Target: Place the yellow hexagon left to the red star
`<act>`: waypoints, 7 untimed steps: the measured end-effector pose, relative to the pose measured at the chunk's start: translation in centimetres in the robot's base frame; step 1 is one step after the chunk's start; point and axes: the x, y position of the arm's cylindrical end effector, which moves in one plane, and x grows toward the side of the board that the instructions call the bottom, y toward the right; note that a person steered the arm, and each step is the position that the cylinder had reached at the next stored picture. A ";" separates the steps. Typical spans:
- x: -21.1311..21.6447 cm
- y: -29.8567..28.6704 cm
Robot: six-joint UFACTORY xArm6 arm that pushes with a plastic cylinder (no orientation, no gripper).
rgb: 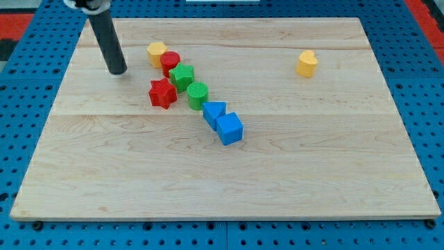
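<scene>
Yellow, red, green, blue blocks: two each

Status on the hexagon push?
My tip left of yellow hexagon, apart. Hexagon above red star, not yet left. Red cylinder touches hexagon.

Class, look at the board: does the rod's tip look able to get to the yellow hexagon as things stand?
Probably yes. My tip sits to the view's left of the yellow hexagon, with bare board between; the red cylinder touches its far side.
</scene>
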 end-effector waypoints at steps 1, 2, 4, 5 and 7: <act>-5.5 -0.2; -8.2 1.1; -6.3 9.3; -5.1 9.3; -1.7 7.0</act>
